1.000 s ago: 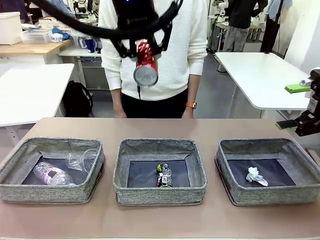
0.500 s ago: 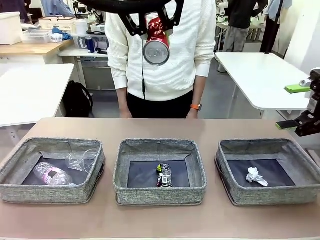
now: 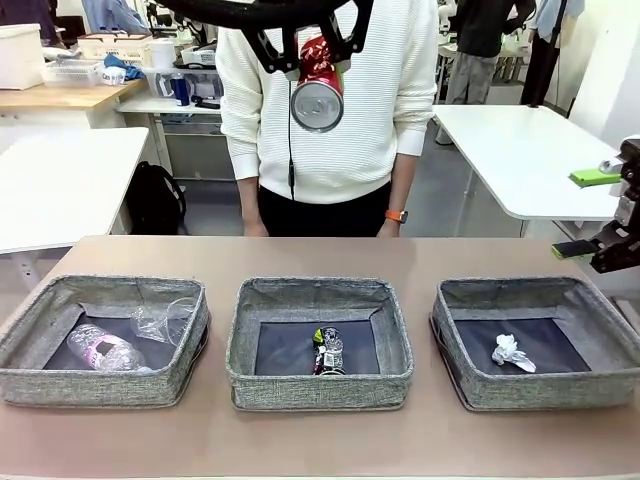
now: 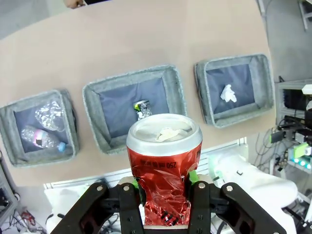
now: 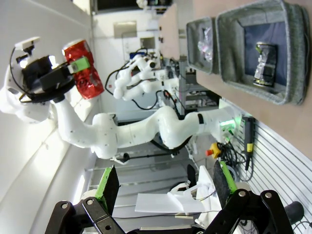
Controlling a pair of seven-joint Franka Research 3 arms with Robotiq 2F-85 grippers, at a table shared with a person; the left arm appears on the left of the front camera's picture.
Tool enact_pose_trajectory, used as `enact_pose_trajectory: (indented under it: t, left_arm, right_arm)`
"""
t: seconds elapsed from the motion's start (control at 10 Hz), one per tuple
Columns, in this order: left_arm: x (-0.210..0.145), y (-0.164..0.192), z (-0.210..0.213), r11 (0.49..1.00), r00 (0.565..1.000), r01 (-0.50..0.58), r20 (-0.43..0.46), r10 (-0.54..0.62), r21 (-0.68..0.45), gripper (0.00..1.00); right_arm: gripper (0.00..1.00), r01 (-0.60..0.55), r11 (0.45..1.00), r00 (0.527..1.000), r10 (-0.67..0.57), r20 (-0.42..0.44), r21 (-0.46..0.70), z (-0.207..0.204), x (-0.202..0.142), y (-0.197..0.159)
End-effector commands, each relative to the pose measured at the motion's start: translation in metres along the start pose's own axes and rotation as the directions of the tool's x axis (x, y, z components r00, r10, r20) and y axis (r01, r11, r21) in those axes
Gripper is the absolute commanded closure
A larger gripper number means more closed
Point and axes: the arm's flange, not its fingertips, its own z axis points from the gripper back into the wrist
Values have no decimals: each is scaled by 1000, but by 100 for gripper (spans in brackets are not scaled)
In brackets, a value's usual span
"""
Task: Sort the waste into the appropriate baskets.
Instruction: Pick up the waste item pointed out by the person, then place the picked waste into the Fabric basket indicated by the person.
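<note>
The left gripper (image 4: 163, 183) grips the dented red drink can (image 4: 164, 165) between its fingers (image 4: 194, 176), high above the bench (image 3: 320, 255), presumably to drop it beside the dark can (image 3: 326, 351) in the middle basket (image 3: 320, 388). The right gripper (image 5: 163, 187) hangs open, empty.

Can carried higher and rightward
The left gripper (image 3: 314, 45) lifts the red drink can (image 3: 318, 85) up and right; the person (image 3: 330, 130) steps right
</note>
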Motion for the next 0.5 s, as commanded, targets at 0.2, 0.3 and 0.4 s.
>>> enact_pose_trajectory:
  t: [0.2, 0.3, 0.4]
  left_arm:
    - [-2, 3, 2, 1000, 1000, -8, 10, 8, 9, 70]
    - [-2, 3, 2, 1000, 1000, -8, 10, 8, 9, 70]
    - [-2, 3, 2, 1000, 1000, -8, 10, 8, 9, 70]
  right_arm:
    - [0, 15, 1000, 1000, -15, 0, 16, -1, 0, 5]
    - [0, 15, 1000, 1000, -15, 0, 16, -1, 0, 5]
    - [0, 15, 1000, 1000, -15, 0, 16, -1, 0, 5]
